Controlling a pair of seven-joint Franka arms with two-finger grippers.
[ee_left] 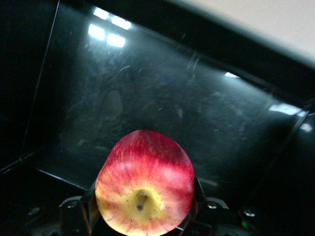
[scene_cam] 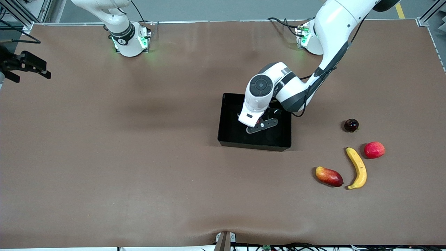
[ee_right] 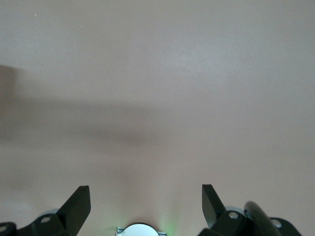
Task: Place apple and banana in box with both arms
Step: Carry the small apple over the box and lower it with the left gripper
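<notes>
My left gripper (scene_cam: 259,126) is down inside the black box (scene_cam: 223,120), shut on the apple. The apple (ee_left: 145,182) shows in the left wrist view, red with a yellow speckled dimple, clamped between the fingers (ee_left: 198,194) over the box's glossy floor (ee_left: 162,98). In the front view the wrist hides the apple. The yellow banana (scene_cam: 358,168) lies on the table toward the left arm's end, nearer the front camera than the box. My right gripper (scene_cam: 29,73) waits open and empty at the right arm's end of the table, with only bare table under it (ee_right: 146,204).
A red-pink round fruit (scene_cam: 374,150) lies beside the banana. A red-and-yellow mango-like fruit (scene_cam: 329,176) lies on the banana's box side. A small dark round fruit (scene_cam: 351,125) sits farther from the camera than these. The brown table (scene_cam: 139,157) spreads wide around them.
</notes>
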